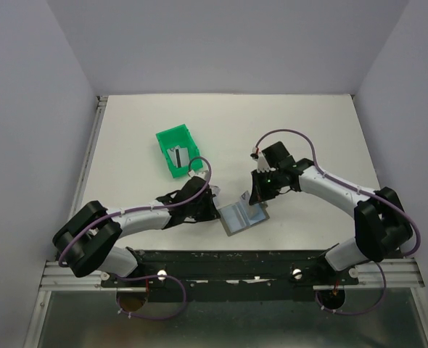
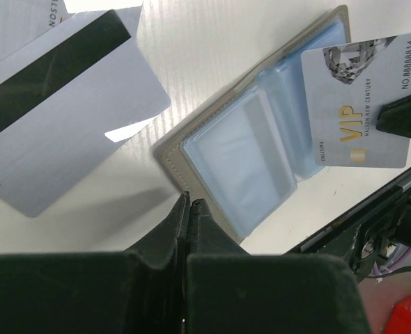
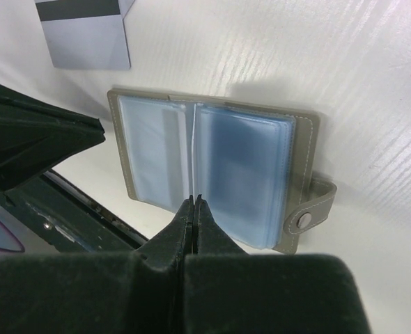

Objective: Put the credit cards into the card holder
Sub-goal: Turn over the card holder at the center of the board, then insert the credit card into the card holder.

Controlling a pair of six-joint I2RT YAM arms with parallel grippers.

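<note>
So far we pinch one credit card [image 2: 359, 104] in the right jaws over the open card holder [image 3: 304, 149]; left jaws closed, empty; spare cards [image 2: 66, 139] at ten o'clock.

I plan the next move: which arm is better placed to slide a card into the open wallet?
Right. The right claw grips the VIP card over the open wallet; the left claw is shut at the wallet's edge.
</note>
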